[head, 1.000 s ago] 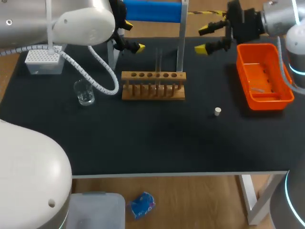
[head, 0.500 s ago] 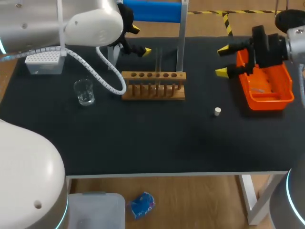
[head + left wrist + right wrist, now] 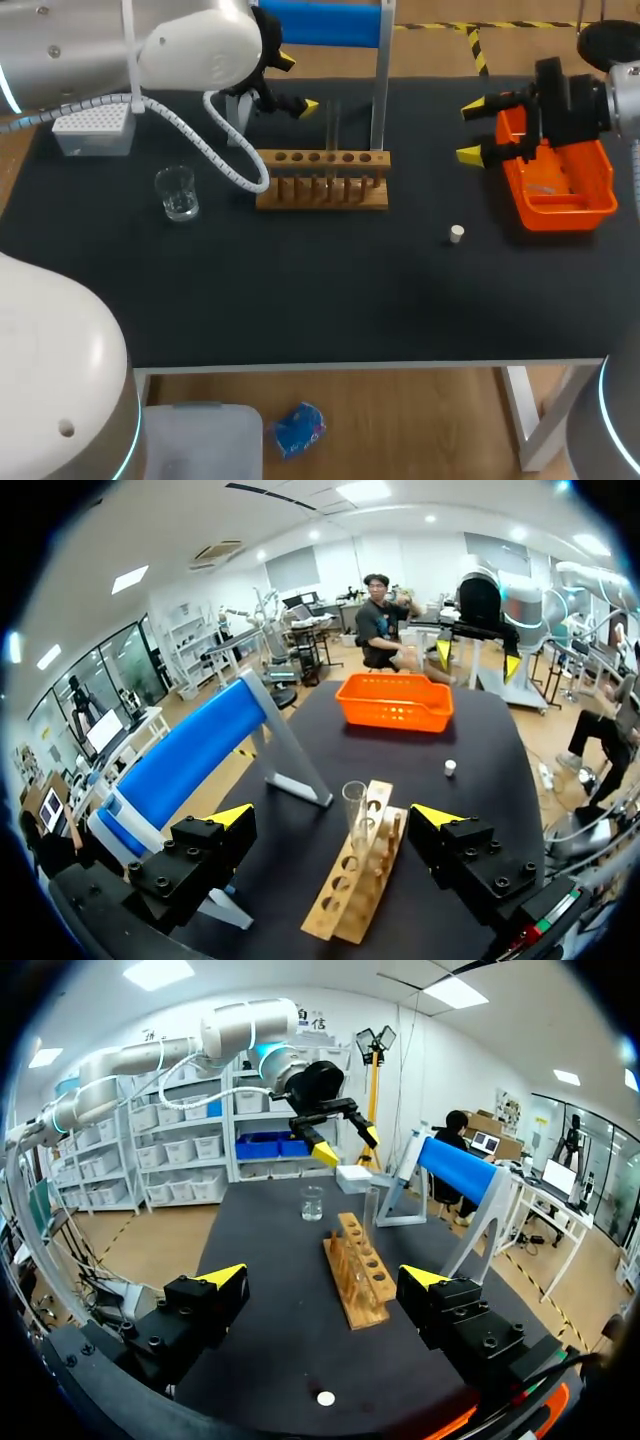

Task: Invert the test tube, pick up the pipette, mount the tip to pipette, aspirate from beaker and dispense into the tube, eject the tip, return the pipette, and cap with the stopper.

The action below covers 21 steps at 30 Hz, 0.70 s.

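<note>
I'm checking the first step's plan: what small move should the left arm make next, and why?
Probably ease the left gripper forward so its open, empty jaws bracket the test tube, which stands in the wooden rack just ahead of it; nothing is grasped yet.

beaker left of rack, stopper right

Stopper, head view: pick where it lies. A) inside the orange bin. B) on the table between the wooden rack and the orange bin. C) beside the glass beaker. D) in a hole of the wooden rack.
B: the stopper lies on the bare table, apart from the wooden rack and the orange bin.
</note>
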### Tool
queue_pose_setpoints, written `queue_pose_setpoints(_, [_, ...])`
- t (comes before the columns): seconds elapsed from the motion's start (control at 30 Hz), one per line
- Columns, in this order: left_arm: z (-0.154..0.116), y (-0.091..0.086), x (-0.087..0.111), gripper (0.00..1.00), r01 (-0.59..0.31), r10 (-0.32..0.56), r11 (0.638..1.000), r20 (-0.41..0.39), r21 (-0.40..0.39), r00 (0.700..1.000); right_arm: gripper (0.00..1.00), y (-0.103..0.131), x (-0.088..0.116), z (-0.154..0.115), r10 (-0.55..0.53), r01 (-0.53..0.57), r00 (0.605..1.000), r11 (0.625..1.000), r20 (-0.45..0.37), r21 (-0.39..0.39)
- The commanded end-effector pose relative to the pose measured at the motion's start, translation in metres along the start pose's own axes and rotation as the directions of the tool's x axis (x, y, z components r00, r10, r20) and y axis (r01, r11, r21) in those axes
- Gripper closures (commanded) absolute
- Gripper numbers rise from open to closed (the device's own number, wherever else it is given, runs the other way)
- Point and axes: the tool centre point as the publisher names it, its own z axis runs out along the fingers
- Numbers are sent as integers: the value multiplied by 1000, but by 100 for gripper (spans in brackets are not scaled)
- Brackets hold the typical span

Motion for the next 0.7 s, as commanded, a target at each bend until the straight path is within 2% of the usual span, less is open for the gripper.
queue_pose_setpoints(0.03, [1,1,-3,0,-12,19,1000,-437,19,899,0,0,0,0,0,0,1000,1000,0,1])
queue_pose_setpoints(0.43, [7,8,-3,0,-25,35,999,-518,26,855,0,0,0,0,0,0,1000,1000,0,1])
queue_pose_setpoints(0.6, [2,13,3,0,-29,32,999,-533,13,845,0,0,0,0,0,0,1000,1000,0,1])
queue_pose_setpoints(0.7, [-4,22,6,0,0,10,1000,-529,19,849,0,0,0,0,0,0,1000,1000,0,1])
